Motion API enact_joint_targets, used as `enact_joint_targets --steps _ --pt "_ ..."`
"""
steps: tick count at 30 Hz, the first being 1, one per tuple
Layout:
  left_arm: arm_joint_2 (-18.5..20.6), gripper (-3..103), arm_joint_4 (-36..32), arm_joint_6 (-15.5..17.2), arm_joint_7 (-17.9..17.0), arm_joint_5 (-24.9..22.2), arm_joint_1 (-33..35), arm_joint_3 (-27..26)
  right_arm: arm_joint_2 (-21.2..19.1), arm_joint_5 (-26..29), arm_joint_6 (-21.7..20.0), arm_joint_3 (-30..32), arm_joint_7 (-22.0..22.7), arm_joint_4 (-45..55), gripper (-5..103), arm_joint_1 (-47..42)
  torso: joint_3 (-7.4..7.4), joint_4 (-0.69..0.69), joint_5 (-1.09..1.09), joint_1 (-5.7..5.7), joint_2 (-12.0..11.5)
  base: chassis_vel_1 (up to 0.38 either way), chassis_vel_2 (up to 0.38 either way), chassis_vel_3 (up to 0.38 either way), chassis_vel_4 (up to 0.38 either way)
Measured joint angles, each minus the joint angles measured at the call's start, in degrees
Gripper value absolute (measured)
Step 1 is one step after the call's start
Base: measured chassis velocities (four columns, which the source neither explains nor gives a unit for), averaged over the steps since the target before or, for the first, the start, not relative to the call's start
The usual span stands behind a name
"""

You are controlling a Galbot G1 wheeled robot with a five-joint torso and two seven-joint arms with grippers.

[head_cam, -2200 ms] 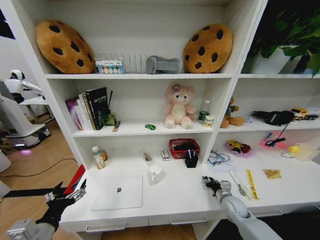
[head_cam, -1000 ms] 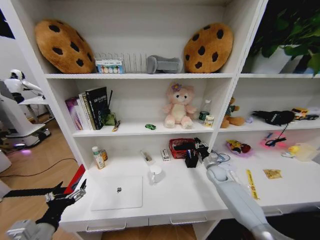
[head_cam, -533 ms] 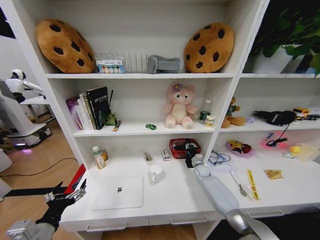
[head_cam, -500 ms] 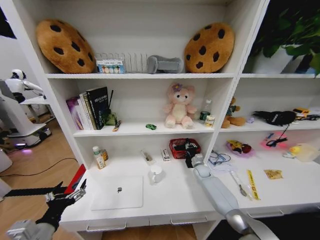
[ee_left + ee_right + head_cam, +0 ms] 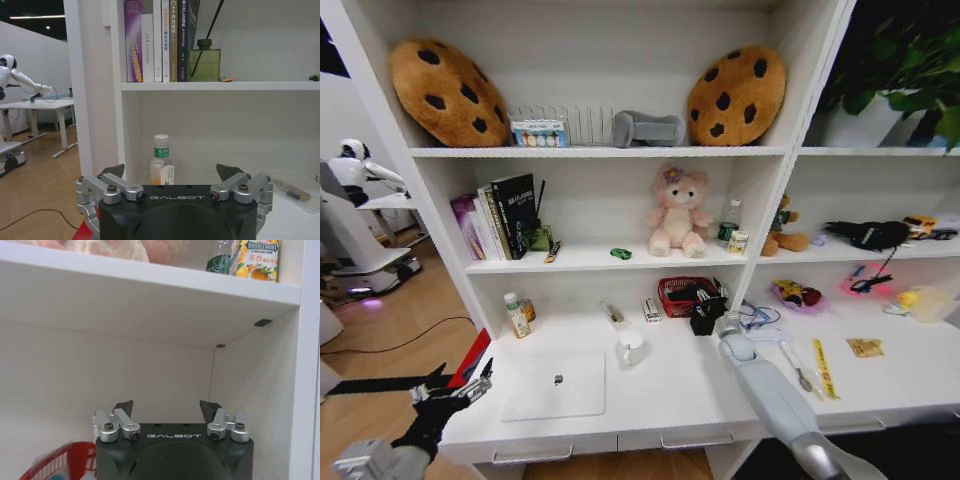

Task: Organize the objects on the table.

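Reaching in from the desk's front edge, the right gripper (image 5: 711, 298), fingers spread, hovers just above the black pen cup (image 5: 702, 320) beside the red basket (image 5: 678, 294); left gripper (image 5: 448, 390) idles open.

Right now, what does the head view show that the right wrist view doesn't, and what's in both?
Head view alone: the laptop lying closed on the table, and the left gripper open off the table's left end. Both: a juice carton on the shelf above, and the open right gripper beside the red basket.
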Motion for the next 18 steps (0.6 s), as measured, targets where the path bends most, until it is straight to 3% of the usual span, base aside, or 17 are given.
enact_joint_targets --steps 2,4,5,7,9,10,11,12,13,14,18 --pt "0.0 100 0.0 0.0 -0.02 0.0 0.0 0.0 -2.61 1.03 -1.83 0.0 -0.46 4.92 85 -3.0 0.0 -0.01 0.0 0.0 0.0 0.0 0.0 0.0 0.0" --pt "0.0 100 0.0 0.0 0.0 0.0 0.0 0.0 -3.37 1.23 -2.33 0.08 -0.46 6.4 85 -3.99 0.0 -0.01 0.0 0.0 0.0 0.0 0.0 0.0 0.0" --pt "0.0 100 0.0 0.0 0.01 0.0 0.0 0.0 -5.19 1.16 -3.81 0.65 0.48 10.32 94 -7.09 0.0 -0.02 -0.01 0.0 0.0 0.0 0.0 0.0 0.0" --pt "0.0 100 0.0 0.0 0.0 0.0 0.0 0.0 -5.79 0.97 -4.27 0.97 1.0 11.59 98 -8.25 -0.01 -0.02 -0.01 0.0 0.01 0.0 0.0 0.0 0.0" --pt "0.0 100 0.0 0.0 0.01 0.0 0.0 0.0 -9.26 -0.06 -6.63 4.52 3.47 19.44 100 -15.91 0.0 -0.03 0.02 0.0 0.0 0.0 0.0 0.0 0.0" --pt "0.01 100 0.0 0.0 -0.07 0.0 0.0 -0.01 -11.26 0.86 -7.96 9.55 5.26 26.8 100 -23.91 0.0 -0.04 -0.01 -0.01 0.01 0.0 0.0 0.0 0.0" --pt "0.01 100 0.0 0.0 -0.07 0.0 0.0 -0.01 -11.26 0.86 -7.96 9.55 5.26 26.8 100 -23.91 0.0 -0.04 -0.01 -0.01 0.01 0.0 0.0 0.0 0.0" --pt "0.0 100 0.0 0.0 -0.01 0.0 0.0 0.0 -11.87 2.53 -9.21 13.56 6.52 32.29 100 -30.12 -0.01 -0.02 0.01 0.0 0.01 0.0 0.0 0.0 0.0" --pt "0.0 100 0.0 0.0 0.01 0.0 0.0 0.0 -11.03 4.62 -11.38 22.74 7.62 42.06 100 -43.99 -0.02 -0.03 -0.02 -0.01 0.01 0.0 0.0 0.0 0.0" --pt "0.0 100 0.01 0.0 -0.01 0.0 0.0 0.0 -9.94 4.23 -11.31 25.67 7.3 44.69 100 -48.57 -0.01 -0.04 -0.03 -0.01 0.01 0.0 0.0 0.0 0.0" --pt "0.0 100 0.0 0.0 -0.03 0.0 0.0 0.0 -6.51 3.31 -10.83 31.36 6.34 49.26 100 -57.51 -0.02 -0.05 0.0 -0.02 0.02 0.0 0.0 0.0 0.0"
